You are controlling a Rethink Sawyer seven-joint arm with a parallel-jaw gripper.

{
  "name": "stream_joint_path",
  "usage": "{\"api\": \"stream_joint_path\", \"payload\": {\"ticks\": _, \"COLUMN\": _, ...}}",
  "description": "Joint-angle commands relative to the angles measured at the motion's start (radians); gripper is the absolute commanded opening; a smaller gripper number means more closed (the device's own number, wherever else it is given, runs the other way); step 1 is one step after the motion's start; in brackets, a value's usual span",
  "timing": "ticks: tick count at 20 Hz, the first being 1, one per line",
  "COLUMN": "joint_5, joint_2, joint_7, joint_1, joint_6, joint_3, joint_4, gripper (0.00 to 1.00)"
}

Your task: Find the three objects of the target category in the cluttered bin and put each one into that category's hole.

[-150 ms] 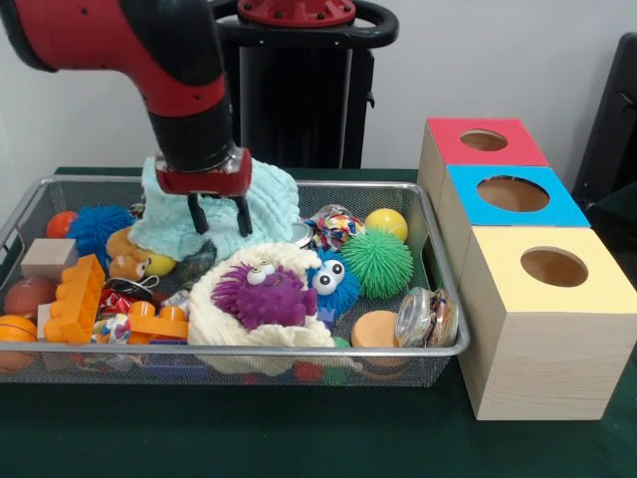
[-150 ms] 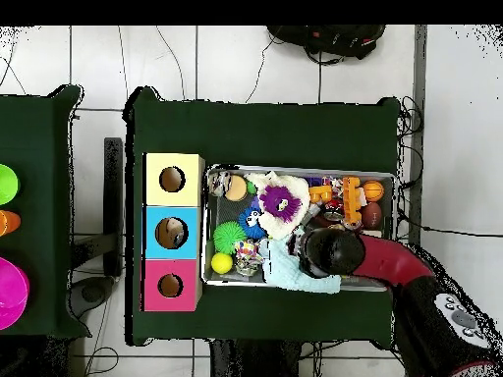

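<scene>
Over the pale teal cloth (image 1: 224, 204) at the wire bin's (image 1: 438, 289) far side, your gripper (image 1: 221, 217) hangs with jaws spread, nothing held. Cloth is nubby, crumpled, heaped up. Right of the bin sit the red box (image 1: 478, 149), blue box (image 1: 513, 204) and yellow box (image 1: 552, 299), each with a round hole.

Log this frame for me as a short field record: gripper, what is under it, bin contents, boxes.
gripper: black-fingered gripper with jaws open, holding nothing
under gripper: light teal fluffy cloth
bin: wire mesh bin, crowded
notable contents: purple spiky toy with eyes, green spiky ball, yellow ball, orange toy brick
boxes: wooden boxes with round holes, topped red, blue, yellow
</scene>
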Motion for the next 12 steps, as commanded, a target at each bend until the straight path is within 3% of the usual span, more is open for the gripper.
{"api": "stream_joint_path", "payload": {"ticks": 1, "joint_5": -0.086, "joint_2": 0.103, "joint_7": 0.101, "joint_1": 0.028, "joint_6": -0.122, "joint_3": -0.064, "joint_4": 0.122, "gripper": 1.0}}
{"api": "stream_joint_path", "payload": {"ticks": 6, "joint_5": -0.116, "joint_2": 0.165, "joint_7": 0.09, "joint_1": 0.029, "joint_6": -0.222, "joint_3": -0.1, "joint_4": 0.103, "gripper": 1.0}}
{"api": "stream_joint_path", "payload": {"ticks": 7, "joint_5": -0.11, "joint_2": 0.168, "joint_7": 0.082, "joint_1": 0.023, "joint_6": -0.239, "joint_3": -0.101, "joint_4": 0.105, "gripper": 0.0}}
{"api": "stream_joint_path", "payload": {"ticks": 12, "joint_5": -0.089, "joint_2": 0.157, "joint_7": 0.076, "joint_1": 0.029, "joint_6": -0.217, "joint_3": -0.097, "joint_4": 0.09, "gripper": 0.0}}
